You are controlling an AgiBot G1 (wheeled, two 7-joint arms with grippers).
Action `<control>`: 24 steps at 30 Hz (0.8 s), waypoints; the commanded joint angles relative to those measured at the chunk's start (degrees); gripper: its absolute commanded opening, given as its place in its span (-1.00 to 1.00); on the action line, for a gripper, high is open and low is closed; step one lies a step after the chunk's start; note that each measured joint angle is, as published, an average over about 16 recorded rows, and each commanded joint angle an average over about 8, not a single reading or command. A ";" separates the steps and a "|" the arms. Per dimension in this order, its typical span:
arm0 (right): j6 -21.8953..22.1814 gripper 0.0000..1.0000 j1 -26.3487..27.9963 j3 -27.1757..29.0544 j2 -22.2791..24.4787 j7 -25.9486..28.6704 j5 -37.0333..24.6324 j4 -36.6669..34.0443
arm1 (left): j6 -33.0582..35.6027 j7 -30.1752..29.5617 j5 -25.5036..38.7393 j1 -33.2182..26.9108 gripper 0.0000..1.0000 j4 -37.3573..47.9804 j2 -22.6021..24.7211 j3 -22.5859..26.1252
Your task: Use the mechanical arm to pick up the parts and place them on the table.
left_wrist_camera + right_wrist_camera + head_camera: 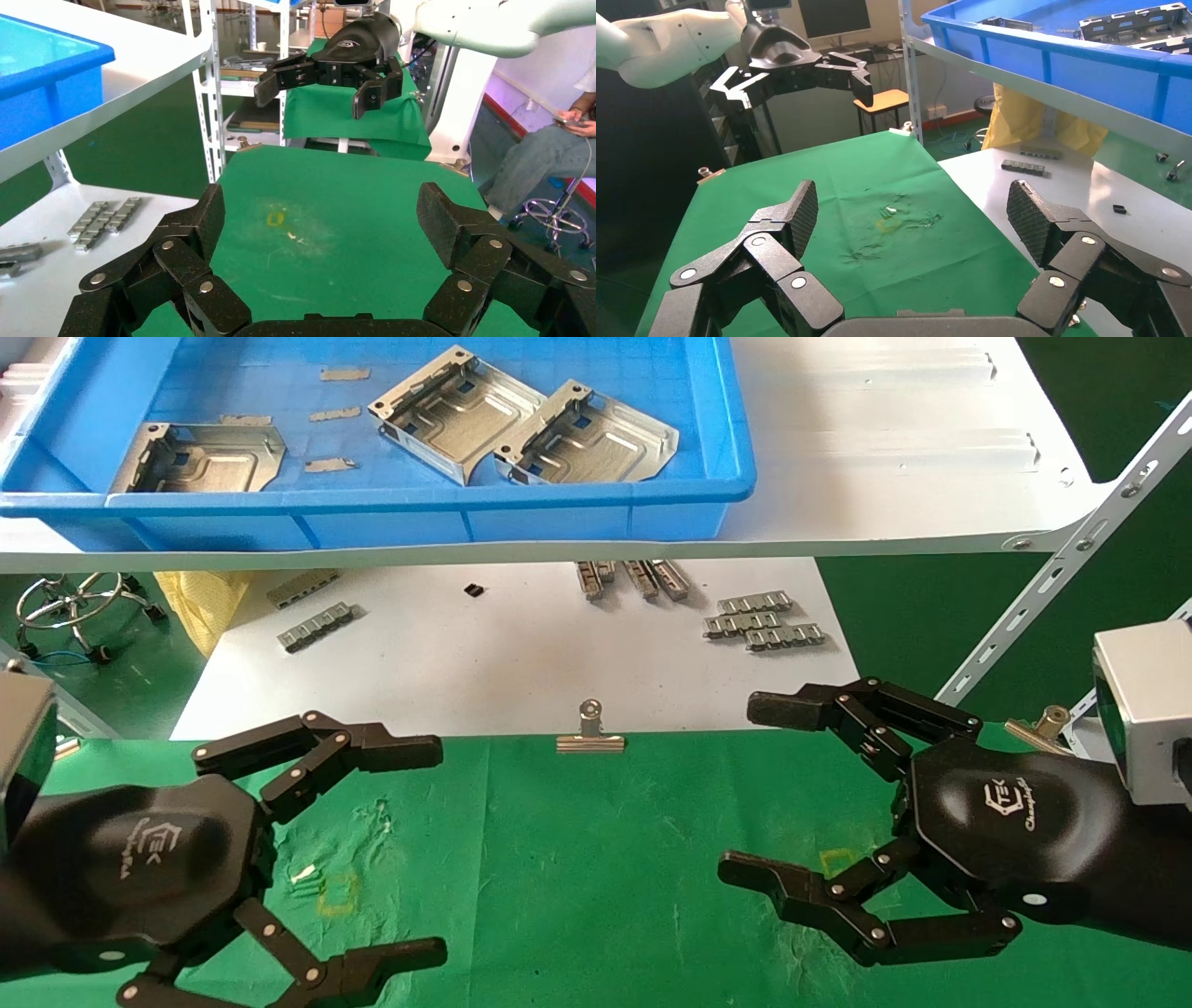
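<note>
Three large parts (456, 412) and four small ones are seen lying in the blue tray (596, 514) on the white shelf board (885, 449), clearest in the head view; only the tray's edge is caught by the left wrist view. Both grippers are held spread wide and empty above the green bench (596, 859): left gripper (414, 845) and right gripper (745, 789). One binder clip (590, 733) is clipped at the bench's far edge.

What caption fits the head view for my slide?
Both open tools, left and right, hover over the green table; three large parts and four small ones wait in the blue tray.
</note>
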 commanded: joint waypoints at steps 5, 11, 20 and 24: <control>0.00 1.00 0.00 0.00 0.00 0.00 0.00 0.00 | 0.00 0.00 0.00 0.00 1.00 0.00 0.00 0.00; 0.00 1.00 0.00 0.00 0.00 0.00 0.00 0.00 | 0.00 0.00 0.00 0.00 1.00 0.00 0.00 0.00; 0.00 -0.25 0.00 0.00 0.00 0.00 0.00 0.00 | 0.00 0.00 0.00 0.00 1.00 0.00 0.00 0.00; 0.00 -1.00 0.00 0.00 0.00 0.00 0.00 0.00 | 0.00 0.00 0.00 0.00 1.00 0.00 0.00 0.00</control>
